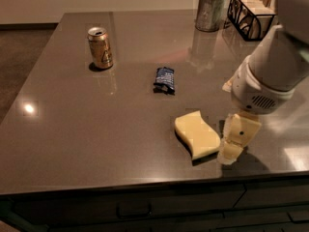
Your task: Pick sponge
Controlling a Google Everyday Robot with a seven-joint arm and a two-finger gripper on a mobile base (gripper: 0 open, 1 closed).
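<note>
The sponge [196,134] is a pale yellow flat pad with wavy sides. It lies flat on the grey table [96,115] near the front edge, right of centre. My gripper [235,141] hangs from the white arm [270,71] just to the right of the sponge, low over the table. Its pale yellow blocky finger with a dark dot stands close beside the sponge's right end. Nothing is held.
A gold soda can [100,47] stands at the back left. A small dark blue snack wrapper [164,79] lies mid-table. A metal cup [210,11] and a black wire basket [251,13] stand at the back right. The front table edge is close below the sponge.
</note>
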